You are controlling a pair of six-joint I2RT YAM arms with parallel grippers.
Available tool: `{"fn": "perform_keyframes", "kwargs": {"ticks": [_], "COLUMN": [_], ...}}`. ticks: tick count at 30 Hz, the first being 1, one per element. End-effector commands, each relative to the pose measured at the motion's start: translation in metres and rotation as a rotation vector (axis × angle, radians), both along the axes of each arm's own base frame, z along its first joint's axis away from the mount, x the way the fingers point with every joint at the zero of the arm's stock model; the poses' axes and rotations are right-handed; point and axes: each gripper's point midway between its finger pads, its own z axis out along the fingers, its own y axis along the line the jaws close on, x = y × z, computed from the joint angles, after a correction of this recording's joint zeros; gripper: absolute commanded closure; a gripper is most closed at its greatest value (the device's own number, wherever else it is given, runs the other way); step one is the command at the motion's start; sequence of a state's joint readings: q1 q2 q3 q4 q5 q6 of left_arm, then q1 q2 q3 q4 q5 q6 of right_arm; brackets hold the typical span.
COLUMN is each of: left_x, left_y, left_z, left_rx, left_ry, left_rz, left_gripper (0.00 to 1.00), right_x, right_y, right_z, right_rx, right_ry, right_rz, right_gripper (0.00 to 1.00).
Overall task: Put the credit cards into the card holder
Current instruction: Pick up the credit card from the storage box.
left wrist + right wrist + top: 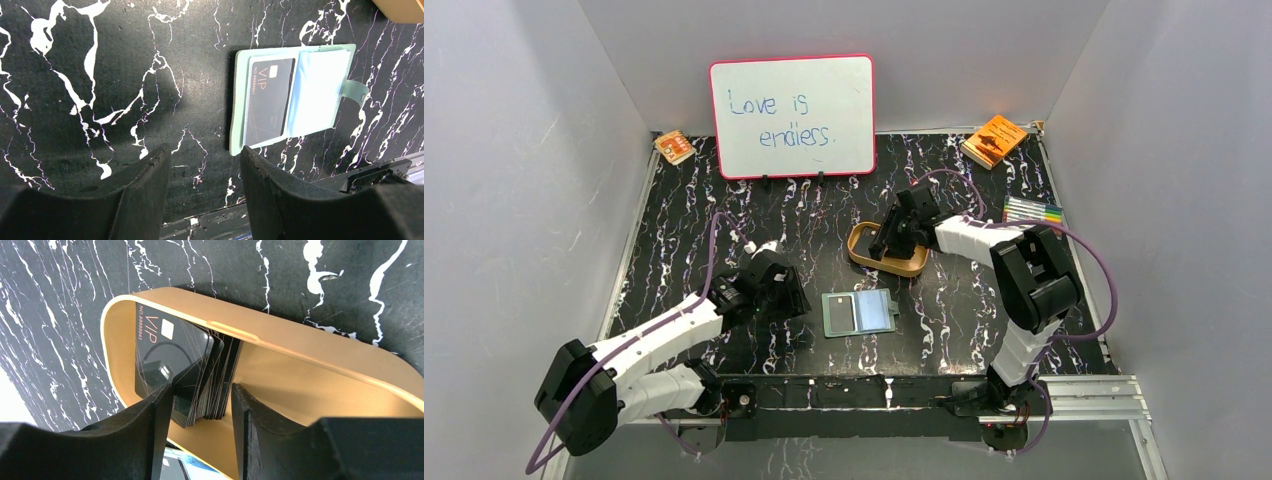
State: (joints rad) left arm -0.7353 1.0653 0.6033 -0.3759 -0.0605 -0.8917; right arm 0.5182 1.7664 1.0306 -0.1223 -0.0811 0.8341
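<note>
The sage-green card holder (858, 312) lies open flat on the black marble table, and one black VIP card (270, 100) sits in its left sleeve (295, 95). A stack of several black credit cards (170, 347) leans on edge inside the tan oval tray (280, 335), which also shows in the top view (912, 263). My right gripper (202, 390) is open and reaches into the tray (886, 243). Its fingers straddle the stack: the left finger is against the front card, with a gap at the right finger. My left gripper (205, 155) is open and empty, just left of the holder (792, 298).
A whiteboard (792, 115) stands at the back. An orange booklet (994, 140) lies at the back right and a small orange packet (674, 147) at the back left. Coloured markers (1032, 211) lie by the right wall. Grey walls enclose the table.
</note>
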Motion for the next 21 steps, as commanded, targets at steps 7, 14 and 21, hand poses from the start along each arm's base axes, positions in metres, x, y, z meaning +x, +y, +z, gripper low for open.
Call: {"fn": "perform_keyframes", "kwargs": {"ticks": [7,14,21], "left_x": [-0.001,-0.001,-0.001], "left_y": [0.001,0.0,-0.002], "left_z": [-0.002,-0.003,-0.004], "left_rx": [0.005,0.004,-0.002], "left_ry": [0.01,0.014,0.018], "left_rz": [0.004,0.004,0.004], "left_gripper": [0.49,0.49,0.49], "right_x": [0.001,-0.004,-0.002], "right_y": [-0.006,-0.013,-0.012], "right_z": [0.006,0.009,0.015], "right_rx": [-0.014,0.003,0.026], "right_ry": [-0.026,-0.03,-0.044], "right_rz": [-0.004,-0.018,-0.013], "right_gripper": [0.53,0.58,0.68]}}
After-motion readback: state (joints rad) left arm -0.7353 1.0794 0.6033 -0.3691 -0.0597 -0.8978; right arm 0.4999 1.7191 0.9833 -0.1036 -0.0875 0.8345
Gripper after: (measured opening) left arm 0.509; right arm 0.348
